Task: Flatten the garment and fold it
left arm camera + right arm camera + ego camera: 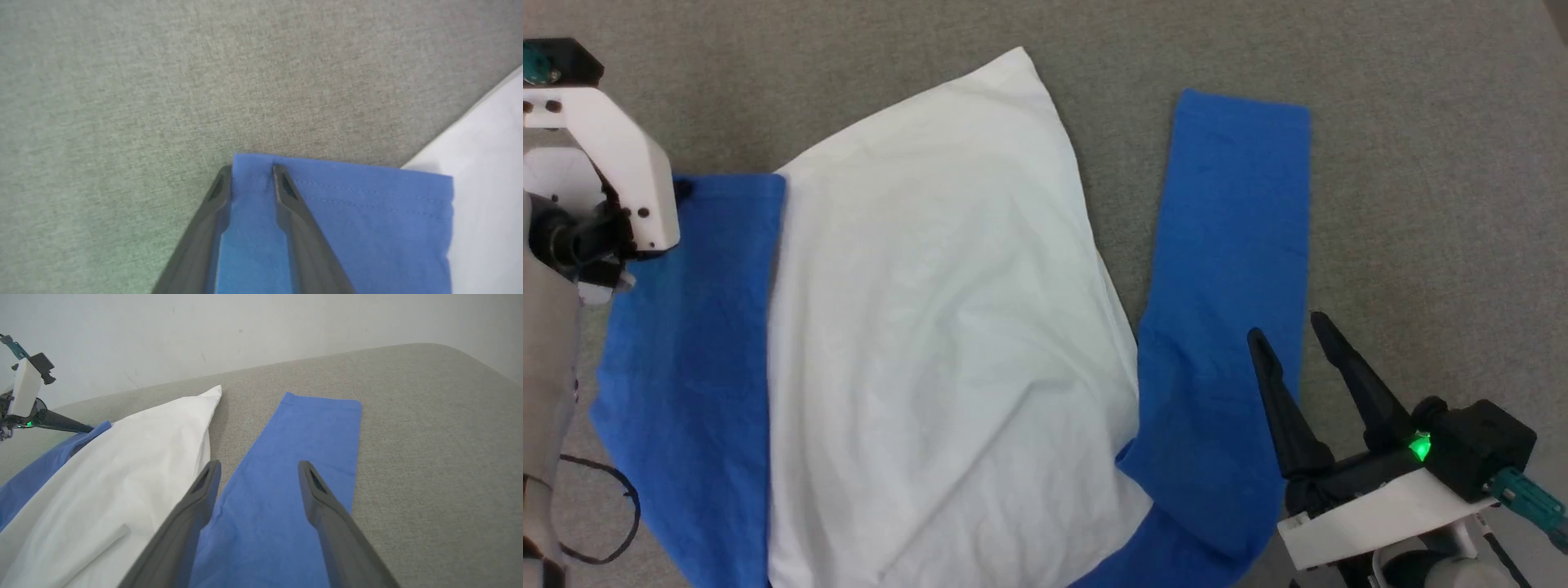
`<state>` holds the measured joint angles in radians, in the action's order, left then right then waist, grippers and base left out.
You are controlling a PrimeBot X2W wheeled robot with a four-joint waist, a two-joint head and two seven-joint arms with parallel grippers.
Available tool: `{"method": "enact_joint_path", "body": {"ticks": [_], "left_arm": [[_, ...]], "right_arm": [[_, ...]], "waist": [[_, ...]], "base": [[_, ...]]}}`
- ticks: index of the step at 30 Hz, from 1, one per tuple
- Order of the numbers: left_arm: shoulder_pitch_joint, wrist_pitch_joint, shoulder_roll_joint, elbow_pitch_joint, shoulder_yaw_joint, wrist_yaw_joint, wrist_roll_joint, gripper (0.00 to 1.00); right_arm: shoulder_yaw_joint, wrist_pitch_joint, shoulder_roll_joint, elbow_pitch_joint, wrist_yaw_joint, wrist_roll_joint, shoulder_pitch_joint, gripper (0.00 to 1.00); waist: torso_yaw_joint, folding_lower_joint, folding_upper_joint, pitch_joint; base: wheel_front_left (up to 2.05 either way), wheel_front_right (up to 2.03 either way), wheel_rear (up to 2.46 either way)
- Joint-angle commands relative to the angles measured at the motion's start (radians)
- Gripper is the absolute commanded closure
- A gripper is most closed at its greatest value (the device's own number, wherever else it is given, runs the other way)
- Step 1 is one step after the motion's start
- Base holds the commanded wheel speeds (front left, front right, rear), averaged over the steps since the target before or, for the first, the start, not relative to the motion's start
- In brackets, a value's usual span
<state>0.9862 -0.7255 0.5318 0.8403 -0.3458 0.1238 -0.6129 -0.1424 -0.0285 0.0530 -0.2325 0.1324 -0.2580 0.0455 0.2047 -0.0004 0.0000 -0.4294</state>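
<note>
The garment (931,327) lies spread on a grey surface, white body in the middle and a blue sleeve on each side. My left gripper (251,169) is down at the outer corner of the left sleeve's cuff (347,192). Its fingers (282,188) stand a narrow gap apart, with flat blue cloth between them. The white left wrist (621,163) hangs over that cuff in the head view. My right gripper (1286,327) is open above the lower part of the right sleeve (1233,245) and holds nothing. In the right wrist view it (259,465) points along that sleeve (310,428).
The grey fabric surface (1421,163) runs bare to the right of the garment and beyond the cuffs. A pale wall (261,326) rises behind its far edge. A black cable (613,523) loops at the lower left beside my body.
</note>
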Motion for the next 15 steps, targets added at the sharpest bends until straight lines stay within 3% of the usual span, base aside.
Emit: {"method": "enact_joint_path", "body": {"ticks": [1, 4, 8, 14, 15], "left_arm": [[-0.092, -0.055, -0.029, 0.058, -0.035, 0.006, -0.013, 1.00], [-0.099, -0.037, -0.028, 0.046, -0.041, 0.006, -0.018, 1.00], [-0.105, 0.069, -0.021, 0.023, -0.036, 0.004, -0.008, 1.00], [-0.115, 0.322, -0.023, -0.025, 0.001, -0.077, 0.025, 1.00], [-0.115, 0.322, -0.023, -0.025, 0.001, -0.077, 0.025, 1.00]], "right_arm": [[0.002, -0.003, -0.003, 0.008, -0.002, -0.013, -0.014, 0.00], [0.009, -0.002, -0.003, 0.017, -0.002, -0.015, -0.013, 0.00], [0.026, 0.002, -0.003, 0.028, -0.002, -0.016, -0.007, 0.00], [0.058, 0.018, -0.003, 0.037, -0.002, -0.017, 0.025, 0.00], [0.058, 0.018, -0.003, 0.037, -0.002, -0.017, 0.025, 0.00]], "waist": [[0.006, 0.0004, 0.0000, -0.005], [0.000, 0.0004, 0.0000, 0.005], [-0.018, 0.0004, 0.0000, 0.043], [-0.068, 0.0004, 0.0000, 0.146], [-0.068, 0.0004, 0.0000, 0.146]], "base": [[0.00, 0.00, 0.00], [0.00, 0.00, 0.00], [0.00, 0.00, 0.00], [0.00, 0.00, 0.00], [0.00, 0.00, 0.00]]}}
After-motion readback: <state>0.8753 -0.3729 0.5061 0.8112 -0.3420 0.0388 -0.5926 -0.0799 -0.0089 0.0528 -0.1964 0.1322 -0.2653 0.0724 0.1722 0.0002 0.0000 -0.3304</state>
